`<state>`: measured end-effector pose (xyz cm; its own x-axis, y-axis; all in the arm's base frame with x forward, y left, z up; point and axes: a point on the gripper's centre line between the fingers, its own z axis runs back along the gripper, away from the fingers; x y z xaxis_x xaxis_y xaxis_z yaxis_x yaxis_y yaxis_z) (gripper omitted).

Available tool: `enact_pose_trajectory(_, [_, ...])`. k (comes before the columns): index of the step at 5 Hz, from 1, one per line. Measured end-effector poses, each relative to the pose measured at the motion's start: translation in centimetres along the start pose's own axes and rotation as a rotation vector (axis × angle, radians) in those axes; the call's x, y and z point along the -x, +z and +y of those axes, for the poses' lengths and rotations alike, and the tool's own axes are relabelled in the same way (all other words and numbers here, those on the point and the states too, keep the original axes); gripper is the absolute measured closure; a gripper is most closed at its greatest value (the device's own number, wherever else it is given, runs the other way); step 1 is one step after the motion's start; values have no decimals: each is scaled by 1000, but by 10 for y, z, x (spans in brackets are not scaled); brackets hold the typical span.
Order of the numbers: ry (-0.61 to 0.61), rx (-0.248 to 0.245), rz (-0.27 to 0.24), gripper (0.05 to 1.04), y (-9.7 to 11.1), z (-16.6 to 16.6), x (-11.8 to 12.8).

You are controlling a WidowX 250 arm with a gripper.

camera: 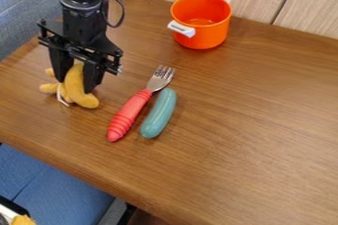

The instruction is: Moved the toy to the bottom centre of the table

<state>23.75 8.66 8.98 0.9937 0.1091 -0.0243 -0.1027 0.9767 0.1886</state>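
OK so, closest to you was the near-middle stretch of the desk (182, 189), which I'd read as the drop spot, and the toy wasn't there. You had the soft yellow toy (77, 82) over on the left side, low at the desk top, and I couldn't tell if its underside was touching or just off the wood. The tool (75, 85) pointed down over it with one finger on each side, and it looked to me like it was pinching the toy's body, the floppy ends poking out past the grip.

So my guess at the step in hand: you were at the grasp, with the carry still left to do. What the next move called for was a bit of lift first, then a swing to the near middle, a gentle lowering and a release.

The thing I'd have watched was the red-handled fork (128, 114) and the teal sausage-shaped piece (159, 113) lying just beside it — both sat close to a direct path, so dragging the toy low could've shoved them. Soft toys can slip too, so a steady squeeze mattered. The orange pot (214, 31) stood farther back — no bother to you at all.
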Motion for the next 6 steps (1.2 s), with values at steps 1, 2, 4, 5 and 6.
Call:
enact_pose_trajectory(1, [-6, 19, 11, 515, 4, -2, 0])
enact_pose_trajectory(2, [-33, 95, -43, 597, 25, -21, -3])
enact_pose_trajectory(4, [-223, 217, -166, 722, 69, -76, 1])
enact_pose_trajectory(5, [-356, 232, -162, 723, 72, -107, 17])
enact_pose_trajectory(6, [-495, 255, -144, 723, 67, -136, 36])
